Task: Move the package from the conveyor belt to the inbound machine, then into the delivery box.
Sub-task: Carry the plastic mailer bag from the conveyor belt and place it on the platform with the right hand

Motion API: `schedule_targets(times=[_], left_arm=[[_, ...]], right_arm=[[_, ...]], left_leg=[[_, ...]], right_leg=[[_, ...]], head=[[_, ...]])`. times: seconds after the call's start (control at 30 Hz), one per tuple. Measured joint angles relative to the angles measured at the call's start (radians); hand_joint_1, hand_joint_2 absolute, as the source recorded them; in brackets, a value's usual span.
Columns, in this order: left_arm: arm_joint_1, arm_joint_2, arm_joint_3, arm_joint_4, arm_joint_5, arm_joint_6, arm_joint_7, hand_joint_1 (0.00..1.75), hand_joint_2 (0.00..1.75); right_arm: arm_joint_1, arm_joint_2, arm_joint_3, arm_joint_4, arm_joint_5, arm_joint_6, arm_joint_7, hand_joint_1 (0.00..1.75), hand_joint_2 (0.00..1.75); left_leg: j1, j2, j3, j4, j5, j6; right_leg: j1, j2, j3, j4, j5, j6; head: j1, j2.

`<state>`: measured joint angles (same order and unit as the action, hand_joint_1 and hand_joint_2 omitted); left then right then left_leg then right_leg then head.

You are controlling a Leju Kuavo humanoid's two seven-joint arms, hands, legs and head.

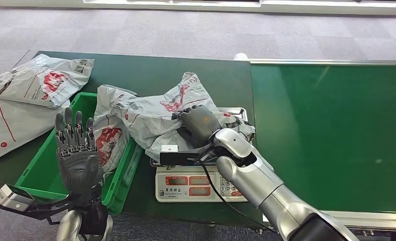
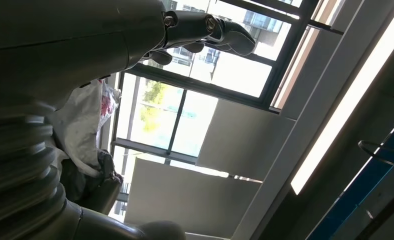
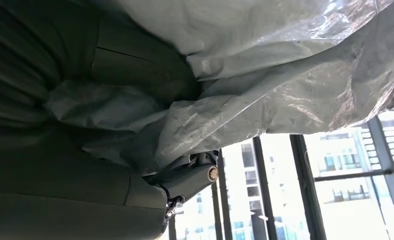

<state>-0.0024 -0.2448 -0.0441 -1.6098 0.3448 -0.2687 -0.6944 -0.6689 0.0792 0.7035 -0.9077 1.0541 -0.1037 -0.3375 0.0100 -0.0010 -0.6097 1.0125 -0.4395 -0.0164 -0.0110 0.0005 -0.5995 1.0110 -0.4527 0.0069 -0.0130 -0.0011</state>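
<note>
A dark green desk (image 1: pixel 151 75) carries a green crate (image 1: pixel 45 165) at 8 o'clock and a scale (image 1: pixel 198 187) at 6 o'clock just beside it. Two flat grey mailer bags (image 1: pixel 20 100) lie at 9 o'clock. A green conveyor belt (image 1: pixel 331 135) adjoins at 3 o'clock.

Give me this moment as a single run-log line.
right hand: grips grey package over scale | left hand: raised, fingers apart, holding nothing | green bin: package partly draped in

Spare mail bags (image 1: pixel 30 95) on table (image 1: pixel 151 75)
</note>
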Motion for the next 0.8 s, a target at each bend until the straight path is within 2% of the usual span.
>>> schedule_targets(times=[0.03,0.07,0.17,0.2,0.3,0.37,0.47,0.53,0.63,0.8], left_arm=[[0.0,0.0,0.0,0.0,0.0,0.004,0.0,0.0,1.75],[0.001,0.001,0.0,0.0,0.0,0.009,0.0,0.0,1.75],[0.002,0.002,0.0,-0.004,0.0,0.021,0.0,0.0,1.75],[0.003,0.002,0.0,-0.006,0.0,0.024,0.0,0.0,1.75],[0.008,0.003,0.0,-0.016,0.0,0.032,0.002,0.0,1.75],[0.014,0.003,0.001,-0.027,0.0,0.036,0.003,0.0,1.75],[0.031,0.004,0.004,-0.047,-0.002,0.041,0.003,0.0,1.75],[0.043,0.004,0.008,-0.057,-0.004,0.038,0.002,0.0,1.75],[0.056,0.005,0.015,-0.064,-0.011,0.027,-0.001,0.0,1.75],[0.058,0.005,0.02,-0.064,-0.014,0.011,-0.004,0.0,1.75]], right_arm=[[0.0,0.009,0.007,0.011,-0.002,0.002,0.0,1.75,1.75],[0.0,0.018,0.013,0.021,-0.004,0.003,0.002,1.31,1.75],[-0.001,0.046,0.025,0.045,-0.005,0.004,0.008,0.0,0.44],[-0.003,0.054,0.027,0.051,-0.006,0.004,0.011,0.0,0.0],[-0.016,0.069,0.029,0.062,-0.009,-0.018,0.03,0.0,0.0],[-0.027,0.072,0.025,0.054,-0.007,-0.066,0.059,0.0,0.0],[-0.035,0.064,-0.017,-0.033,-0.071,-0.136,0.068,0.0,0.0],[-0.033,0.051,-0.08,-0.146,-0.22,-0.105,0.016,0.0,0.0],[-0.019,0.026,-0.199,-0.336,-0.428,0.004,-0.067,0.0,0.0],[0.033,0.007,-0.332,-0.535,-0.498,0.06,-0.131,0.0,0.0]], left_leg=[[0.0,0.0,0.0,0.0,0.0,0.0],[0.0,0.0,0.0,0.0,0.0,0.0],[0.0,0.0,0.0,0.0,0.0,0.0],[0.0,0.0,0.0,0.0,0.0,0.0],[0.0,0.0,0.0,0.0,0.0,0.0],[0.0,0.0,0.0,0.0,0.0,0.0],[0.0,0.0,0.0,0.0,0.0,-0.001],[0.0,-0.001,0.0,0.0,0.0,0.0],[0.0,-0.002,0.0,0.0,0.0,0.0],[-0.001,-0.002,0.0,0.001,-0.001,0.0]], right_leg=[[0.0,0.0,0.0,0.0,0.0,0.0],[0.0,0.0,0.0,0.0,0.0,0.0],[0.0,0.0,0.0,0.0,0.0,0.0],[0.0,0.0,0.0,0.0,0.0,0.0],[0.001,0.0,0.0,0.0,0.0,0.0],[0.001,0.0,0.0,0.0,0.0,0.0],[0.001,0.0,-0.001,0.0,0.0,0.0],[0.001,-0.001,-0.001,0.0,0.0,0.0],[0.0,-0.002,-0.001,0.0,0.0,0.0],[0.0,-0.001,-0.001,-0.001,0.0,0.0]], head=[[0.0,0.0],[0.0,0.0],[0.0,0.0],[0.0,0.0],[0.0,0.0],[0.0,0.0],[0.0,0.0],[0.0,0.0],[0.0,0.0],[0.0,0.0]])
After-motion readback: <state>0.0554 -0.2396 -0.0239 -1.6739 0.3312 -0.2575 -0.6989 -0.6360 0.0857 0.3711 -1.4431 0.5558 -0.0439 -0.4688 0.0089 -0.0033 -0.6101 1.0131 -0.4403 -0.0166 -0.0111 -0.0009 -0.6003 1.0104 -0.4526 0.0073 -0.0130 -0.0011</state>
